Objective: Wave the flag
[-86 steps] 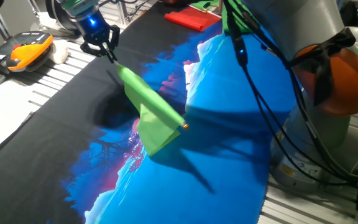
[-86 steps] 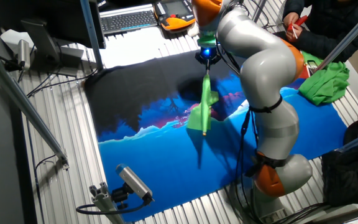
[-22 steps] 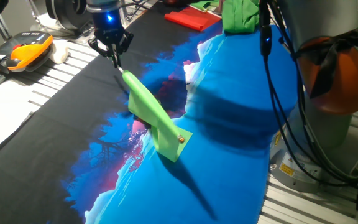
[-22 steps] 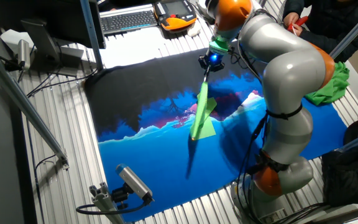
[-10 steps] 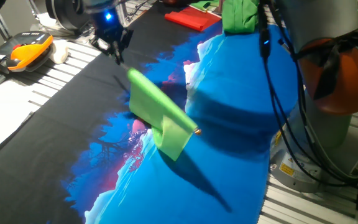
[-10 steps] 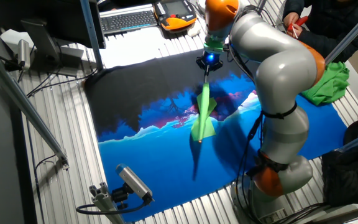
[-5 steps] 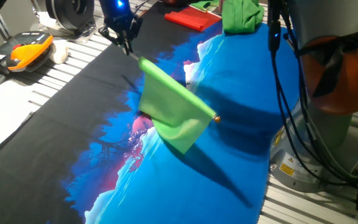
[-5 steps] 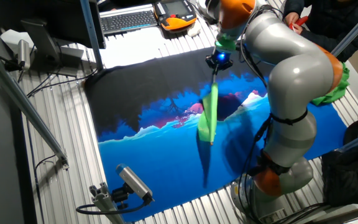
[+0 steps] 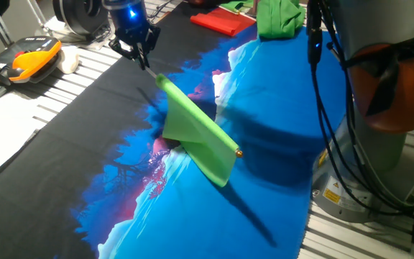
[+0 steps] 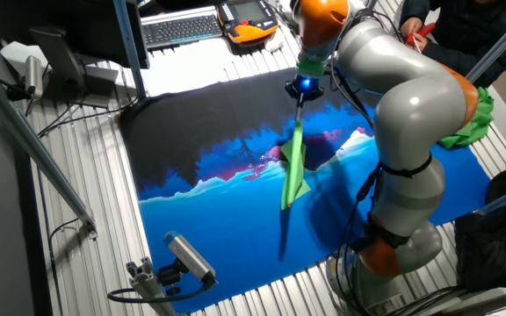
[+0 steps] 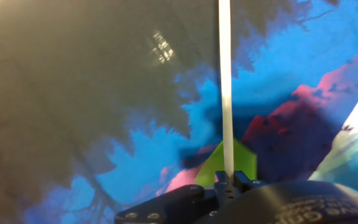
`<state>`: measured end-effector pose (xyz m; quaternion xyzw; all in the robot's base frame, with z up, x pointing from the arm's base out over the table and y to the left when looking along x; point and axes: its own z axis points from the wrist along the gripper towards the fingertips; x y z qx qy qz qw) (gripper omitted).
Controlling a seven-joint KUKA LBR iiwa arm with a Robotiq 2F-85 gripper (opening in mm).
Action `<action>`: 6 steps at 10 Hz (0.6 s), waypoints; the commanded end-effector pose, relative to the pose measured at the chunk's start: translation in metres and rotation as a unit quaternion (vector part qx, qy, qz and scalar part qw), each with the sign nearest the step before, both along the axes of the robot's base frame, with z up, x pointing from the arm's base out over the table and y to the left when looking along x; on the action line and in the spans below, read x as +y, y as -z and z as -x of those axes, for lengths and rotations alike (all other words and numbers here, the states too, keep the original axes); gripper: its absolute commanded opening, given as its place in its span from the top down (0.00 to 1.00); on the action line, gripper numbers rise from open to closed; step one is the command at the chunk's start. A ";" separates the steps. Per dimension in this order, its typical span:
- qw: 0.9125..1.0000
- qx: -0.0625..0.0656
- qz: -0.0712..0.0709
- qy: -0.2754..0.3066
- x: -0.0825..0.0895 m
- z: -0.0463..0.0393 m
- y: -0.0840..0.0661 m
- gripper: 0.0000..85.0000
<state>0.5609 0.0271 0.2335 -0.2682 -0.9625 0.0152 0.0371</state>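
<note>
Silver-grey arm (image 10: pixel 402 79) with orange joint bands

Smooth rounded grey shells alternate with orange rings; black cables (image 9: pixel 329 108) hang along the links. The black end effector (image 9: pixel 136 44) carries a glowing blue light, and its housing shows small screws in the hand view.

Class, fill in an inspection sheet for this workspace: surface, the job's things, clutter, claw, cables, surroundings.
Surface: printed cloth, black and blue with pink patches, spread over a ribbed metal table.
Job's things: flag, lime green on a white stick, held off the cloth, gold knob pointing away from the claw.
Clutter: red cloth and darker green cloth at the far edge.
Claw: claw shut on the stick's end.
Cables: black cables hang along the arm.
Surroundings: keyboard, orange pendant, a person nearby.
</note>
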 end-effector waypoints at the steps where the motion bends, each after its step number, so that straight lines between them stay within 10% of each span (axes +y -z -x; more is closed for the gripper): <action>1: 1.000 -0.005 0.009 -0.001 0.000 0.0000 0.000 1.00; 6: 1.000 -0.026 0.002 0.002 0.000 0.0000 0.000 1.00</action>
